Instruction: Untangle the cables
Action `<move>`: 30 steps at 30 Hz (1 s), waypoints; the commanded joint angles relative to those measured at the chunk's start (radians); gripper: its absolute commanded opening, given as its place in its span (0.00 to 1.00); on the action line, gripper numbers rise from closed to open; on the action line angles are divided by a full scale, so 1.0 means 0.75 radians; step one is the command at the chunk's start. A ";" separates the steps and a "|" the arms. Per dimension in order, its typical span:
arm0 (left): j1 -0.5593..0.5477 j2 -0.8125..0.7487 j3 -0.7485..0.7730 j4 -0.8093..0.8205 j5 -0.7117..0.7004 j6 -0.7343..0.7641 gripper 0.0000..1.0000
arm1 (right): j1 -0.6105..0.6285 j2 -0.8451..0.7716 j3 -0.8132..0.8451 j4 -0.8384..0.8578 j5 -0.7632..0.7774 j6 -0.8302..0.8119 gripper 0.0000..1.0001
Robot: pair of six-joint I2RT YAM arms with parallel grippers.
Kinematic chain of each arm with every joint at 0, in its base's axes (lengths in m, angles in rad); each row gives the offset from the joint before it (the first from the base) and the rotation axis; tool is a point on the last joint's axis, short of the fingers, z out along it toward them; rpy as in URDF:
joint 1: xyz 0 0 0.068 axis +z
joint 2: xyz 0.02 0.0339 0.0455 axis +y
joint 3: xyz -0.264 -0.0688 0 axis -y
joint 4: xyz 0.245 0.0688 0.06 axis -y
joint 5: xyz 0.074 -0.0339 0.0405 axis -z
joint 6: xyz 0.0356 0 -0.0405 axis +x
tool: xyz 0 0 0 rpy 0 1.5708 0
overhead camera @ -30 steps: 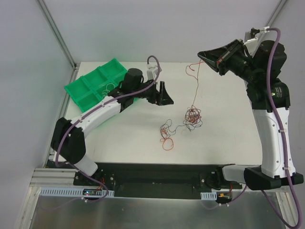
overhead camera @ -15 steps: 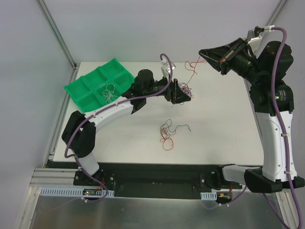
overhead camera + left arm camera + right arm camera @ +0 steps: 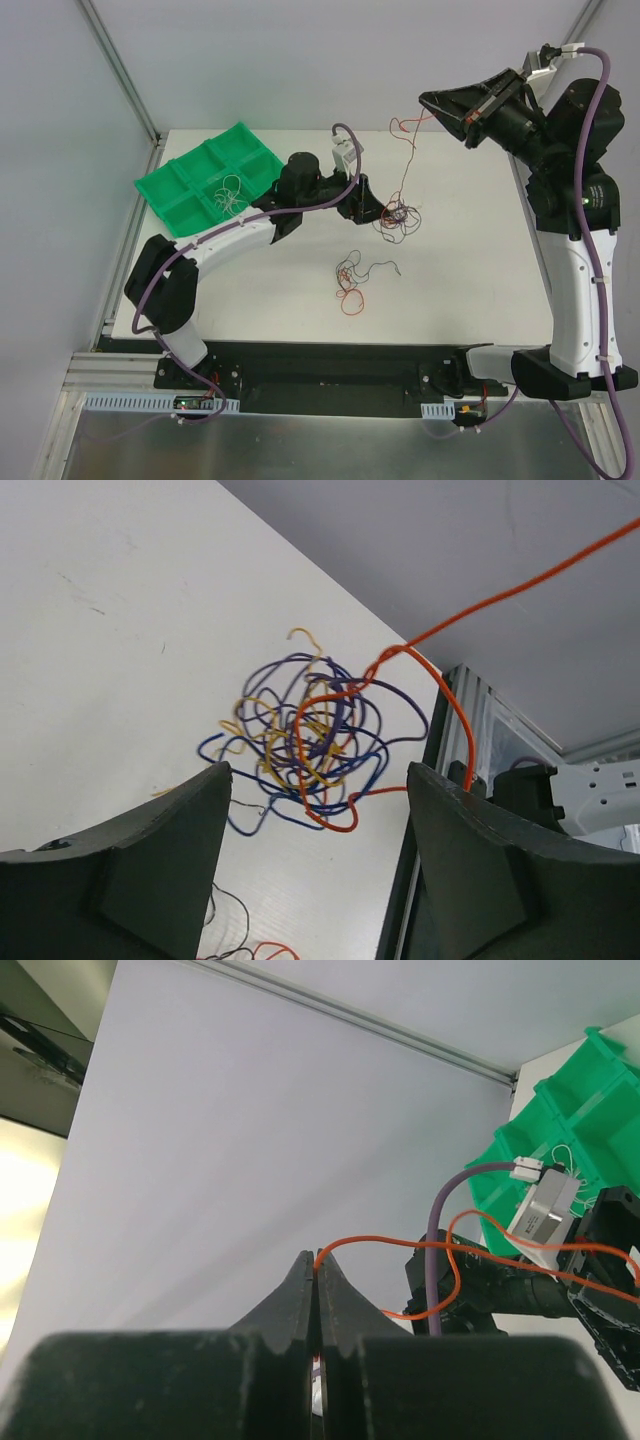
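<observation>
My right gripper (image 3: pixel 427 101) is raised at the back right, shut on a thin orange cable (image 3: pixel 407 160); the wrist view shows the cable (image 3: pixel 400 1245) pinched at the tips (image 3: pixel 317 1258). It runs down into a clump of blue, purple and yellow cables (image 3: pixel 400 216) hanging well above the table. My left gripper (image 3: pixel 378 210) is open beside that clump. In its wrist view the clump (image 3: pixel 310 740) sits just beyond the open fingertips (image 3: pixel 315 775), untouched. A second small tangle of red and black cables (image 3: pixel 352 276) lies on the table nearer to me.
A green compartment tray (image 3: pixel 196 163) stands at the back left with a thin white wire (image 3: pixel 230 192) in one compartment. The table's right edge (image 3: pixel 420 810) runs close behind the clump. A black rail spans the near edge between the arm bases.
My right gripper has risen, lifting the clump off the table by the orange cable. My left gripper has swung right to the clump. The small tangle stayed put.
</observation>
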 commanded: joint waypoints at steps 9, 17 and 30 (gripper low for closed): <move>-0.019 0.125 0.092 0.147 0.133 -0.159 0.68 | 0.003 -0.003 0.072 0.065 -0.019 0.097 0.00; -0.045 0.180 0.004 0.491 0.356 -0.393 0.72 | 0.005 0.021 0.098 0.063 -0.029 0.099 0.00; -0.033 0.481 0.313 0.139 0.174 -0.319 0.39 | 0.011 0.172 0.413 0.045 -0.060 0.222 0.00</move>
